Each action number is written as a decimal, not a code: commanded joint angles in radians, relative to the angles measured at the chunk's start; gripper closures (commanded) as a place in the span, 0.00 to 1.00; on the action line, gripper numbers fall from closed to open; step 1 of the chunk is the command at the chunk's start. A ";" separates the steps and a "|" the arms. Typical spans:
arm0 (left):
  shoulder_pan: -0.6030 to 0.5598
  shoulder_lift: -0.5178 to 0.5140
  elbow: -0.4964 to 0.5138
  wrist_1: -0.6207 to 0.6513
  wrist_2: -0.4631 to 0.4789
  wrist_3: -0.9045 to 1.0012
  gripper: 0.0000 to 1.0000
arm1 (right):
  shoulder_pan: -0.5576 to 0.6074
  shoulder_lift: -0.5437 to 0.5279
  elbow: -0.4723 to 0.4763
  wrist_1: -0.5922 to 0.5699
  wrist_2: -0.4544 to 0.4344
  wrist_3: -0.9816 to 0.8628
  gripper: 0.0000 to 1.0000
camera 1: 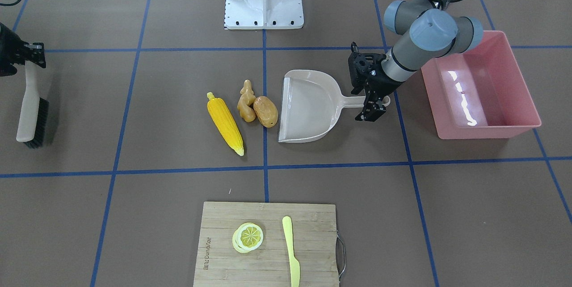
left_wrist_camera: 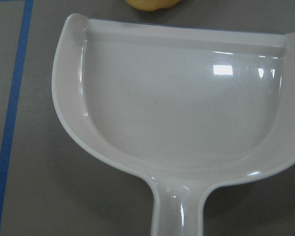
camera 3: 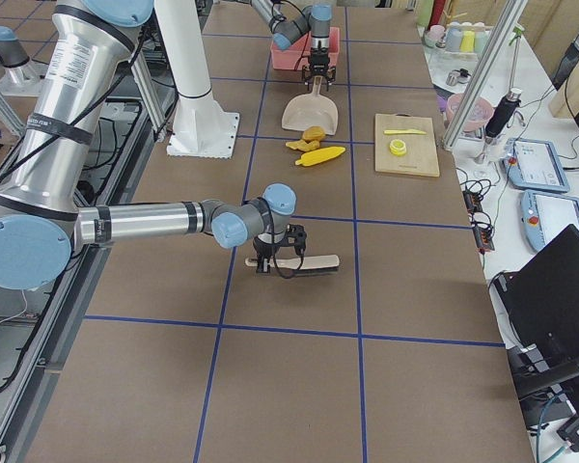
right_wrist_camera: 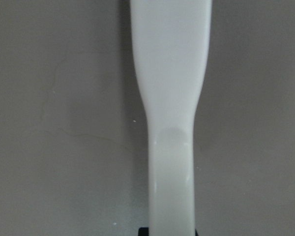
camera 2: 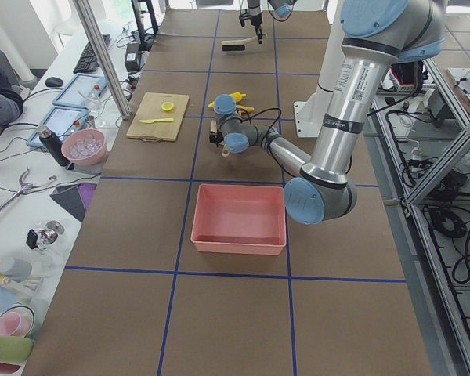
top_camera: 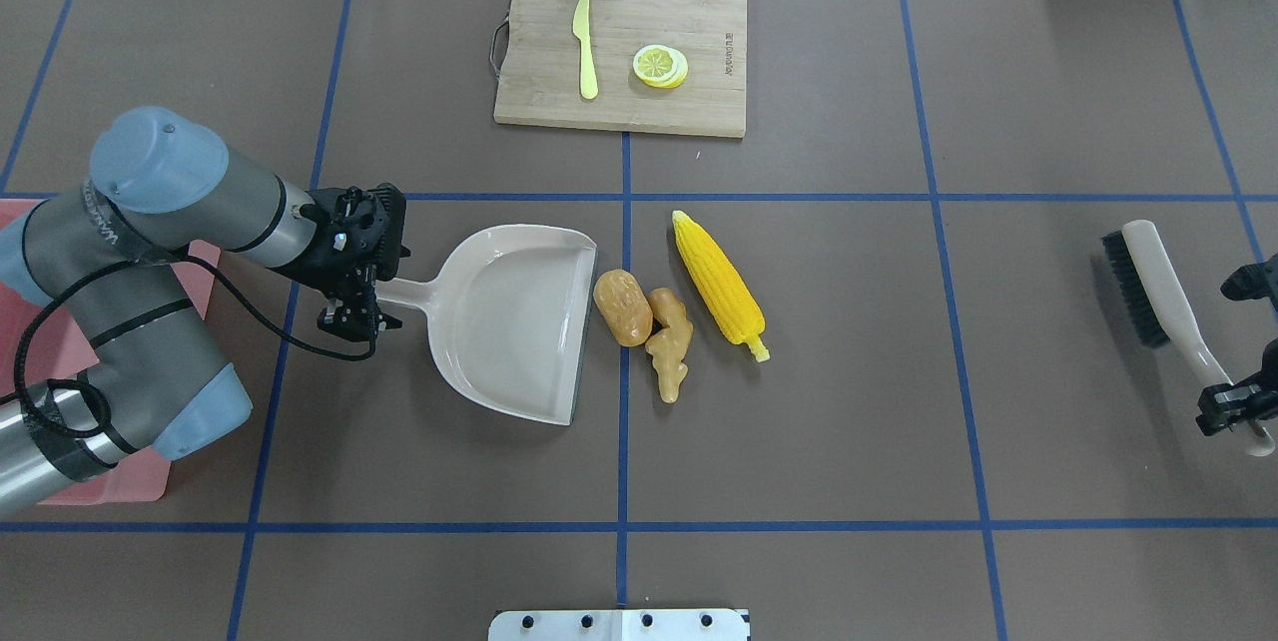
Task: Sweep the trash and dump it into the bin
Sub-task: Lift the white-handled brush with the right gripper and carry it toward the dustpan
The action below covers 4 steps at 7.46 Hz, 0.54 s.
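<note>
Trash [camera 1: 250, 110] sits mid-bench [camera 1: 134, 215]: I see the long yellow toy corn cob [camera 1: 225, 122], the knobbly tan ginger root [camera 1: 246, 101] and the brown oval potato [camera 1: 266, 111], which is nearest the beige plastic dustpan [camera 1: 308, 108]'s open lip. My left tool [camera 1: 372, 110] is open above the dustpan handle. The pink translucent rectangular plastic tub [camera 1: 487, 131] stands near it on the far side. The right tool [top_camera: 1236, 408] grips the beige black-bristled brush [camera 1: 30, 108], well apart.

Lemon slice [camera 1: 248, 237], knife [camera 1: 291, 251] on cutting board [camera 1: 219, 242]
</note>
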 commanded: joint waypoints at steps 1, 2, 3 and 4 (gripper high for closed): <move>-0.007 0.012 -0.011 -0.010 0.003 0.008 0.12 | 0.028 0.024 0.085 -0.055 -0.011 -0.004 1.00; -0.007 0.018 -0.011 -0.005 0.001 0.038 0.12 | 0.042 0.075 0.102 -0.095 -0.013 -0.004 1.00; -0.005 0.019 -0.011 -0.004 0.001 0.036 0.12 | 0.044 0.185 0.105 -0.183 -0.014 -0.003 1.00; 0.002 0.021 -0.009 -0.002 0.003 0.034 0.12 | 0.024 0.320 0.102 -0.304 -0.036 0.002 1.00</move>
